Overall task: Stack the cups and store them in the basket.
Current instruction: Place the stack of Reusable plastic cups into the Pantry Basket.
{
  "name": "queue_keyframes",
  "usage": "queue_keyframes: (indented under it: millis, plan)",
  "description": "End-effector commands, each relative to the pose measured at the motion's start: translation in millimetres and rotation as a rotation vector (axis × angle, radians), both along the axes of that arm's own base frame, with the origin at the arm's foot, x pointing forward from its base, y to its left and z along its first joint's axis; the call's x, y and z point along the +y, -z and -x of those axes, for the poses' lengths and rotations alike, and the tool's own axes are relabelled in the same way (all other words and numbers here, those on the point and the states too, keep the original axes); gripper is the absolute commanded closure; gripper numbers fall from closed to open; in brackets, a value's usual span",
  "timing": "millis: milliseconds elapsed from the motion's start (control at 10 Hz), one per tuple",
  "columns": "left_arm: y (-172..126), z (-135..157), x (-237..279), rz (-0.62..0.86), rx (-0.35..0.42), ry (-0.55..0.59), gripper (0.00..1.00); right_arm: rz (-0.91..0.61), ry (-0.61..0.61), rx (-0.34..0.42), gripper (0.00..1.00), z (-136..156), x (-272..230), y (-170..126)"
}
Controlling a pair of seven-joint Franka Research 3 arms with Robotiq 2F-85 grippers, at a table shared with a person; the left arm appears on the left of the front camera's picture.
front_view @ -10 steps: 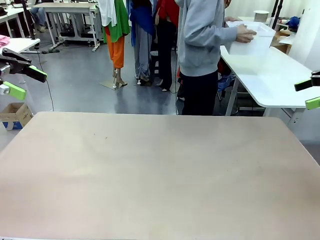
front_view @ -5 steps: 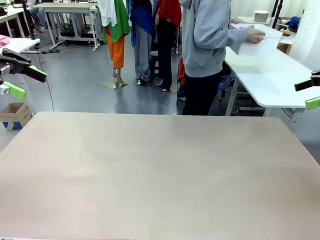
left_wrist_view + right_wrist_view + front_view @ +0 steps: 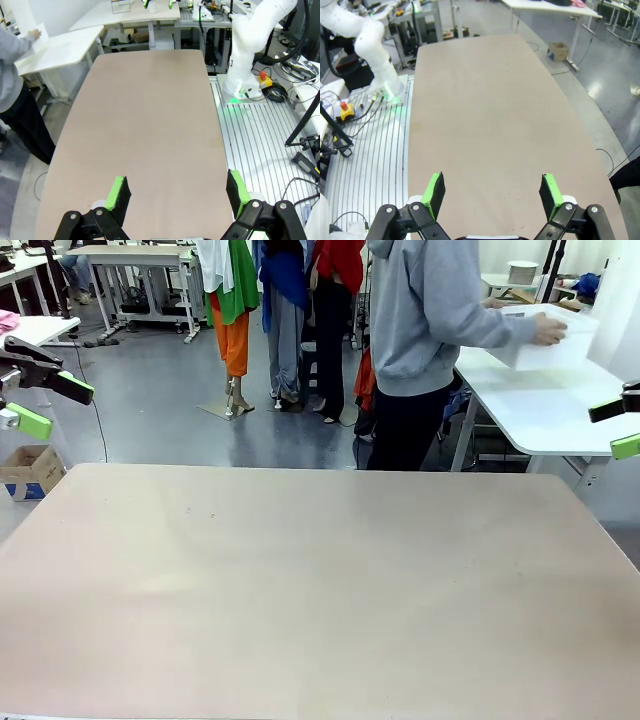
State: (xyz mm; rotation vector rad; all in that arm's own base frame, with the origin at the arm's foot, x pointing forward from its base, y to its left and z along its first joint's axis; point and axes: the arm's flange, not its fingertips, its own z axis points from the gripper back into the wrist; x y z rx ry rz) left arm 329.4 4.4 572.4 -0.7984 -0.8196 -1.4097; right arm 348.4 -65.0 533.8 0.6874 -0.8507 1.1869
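Basket [image 3: 548,340] in person's hands [image 3: 548,330] at far white table [image 3: 545,410].

You're in a robotics lab: grey polished floor [image 3: 160,410], rows of white worktables [image 3: 130,255] at the back, a white robot arm [image 3: 250,45] bolted on a ribbed metal base plate [image 3: 260,145], loose cables [image 3: 295,45], an emergency-stop button [image 3: 260,75], a beige desk [image 3: 320,590].

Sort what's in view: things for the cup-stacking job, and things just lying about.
Job: basket, in the person's hands over the white side table; left gripper and right gripper, both open over the work table.

Lying about: cardboard box on the floor.
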Motion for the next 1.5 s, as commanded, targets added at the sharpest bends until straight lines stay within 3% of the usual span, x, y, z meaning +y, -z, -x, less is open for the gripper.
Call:
queue_keyframes:
  millis: [0, 1400]
  plan:
    - [-1.3, 0.5, 0.3, 0.000, 0.006, 0.004, 0.00, -0.014, -0.006, -0.017, 0.00, 0.1, -0.7, -2.9]
    - [-1.3, 0.5, 0.3, 0.000, 0.006, 0.004, 0.00, -0.014, -0.006, -0.017, 0.00, 0.1, -0.7, -2.9]
